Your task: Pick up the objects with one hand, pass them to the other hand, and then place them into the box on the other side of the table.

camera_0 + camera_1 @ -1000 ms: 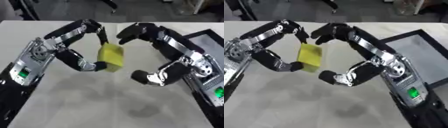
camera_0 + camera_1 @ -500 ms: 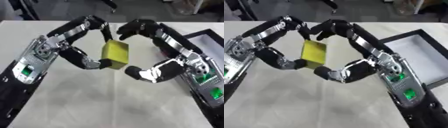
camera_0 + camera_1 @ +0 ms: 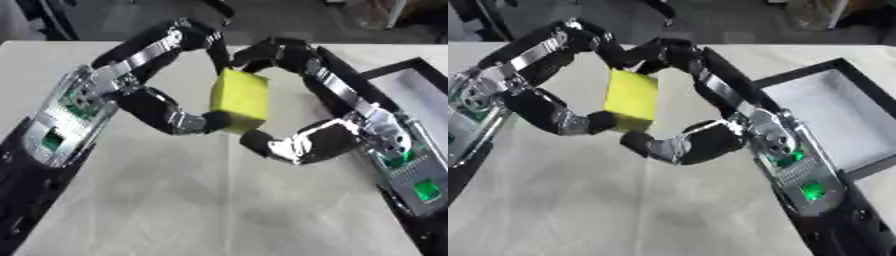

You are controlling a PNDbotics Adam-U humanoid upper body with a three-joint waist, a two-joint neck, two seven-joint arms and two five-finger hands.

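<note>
My left hand (image 3: pixel 131 95) has its fingers arched over the top and its thumb tucked under the bottom of the yellow, soft-looking rectangular block (image 3: pixel 239 100), pinching it upright in the air above the pale table (image 3: pixel 219 200). My right hand (image 3: pixel 324 135) is curled in from the other side — its fingertips sit at the block's upper corner and its thumb reaches just beneath the lower edge, close to or touching it, though I cannot tell whether it bears any of the weight yet. So I judge this to be the handover itself: block lifted, both hands around it, transfer not yet complete. The black-walled open box (image 3: pixel 833 120) with its pale floor waits on my right side, well apart from the block and with nothing visible inside. Next I need the right hand to close properly on the block before the left lets go — release too soon and it drops to the table.
</note>
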